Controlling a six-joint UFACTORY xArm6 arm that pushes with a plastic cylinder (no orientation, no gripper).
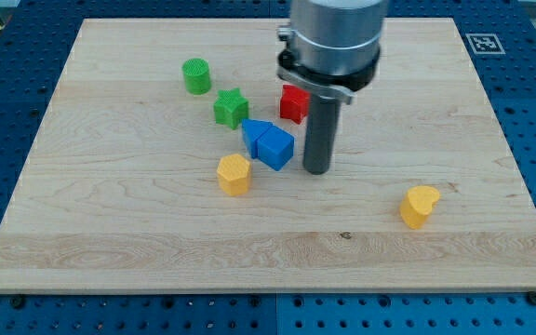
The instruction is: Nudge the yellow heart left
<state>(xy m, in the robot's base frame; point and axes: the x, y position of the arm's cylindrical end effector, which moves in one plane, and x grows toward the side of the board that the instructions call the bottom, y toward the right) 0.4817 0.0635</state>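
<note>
Yellow heart (pixel 420 206) sits alone toward the view's lower right of the wooden board (pixel 110 251), well apart from every other block. My tip (pixel 316 170) rests on the board near the centre, just beside the blue cube (pixel 275 148) on its right, and to the upper left of the heart. Carries nothing; a bare rod, touching no block as far as can be seen.

Judged step: approach, not yet begun in earnest. Tip stands on the wrong side of the heart for a leftward push.

Next move calls for circling round to the heart's right side, passing above or below it without brushing it, then pressing gently toward the view's left. Short stroke only, since a nudge is asked.

Other blocks: a second blue piece (pixel 254 133) touching the cube, yellow hexagon (pixel 234 174) lower left of them, red block (pixel 293 102) partly behind the rod, green star (pixel 232 108), green cylinder (pixel 196 75). All clear of the heart's likely path.
</note>
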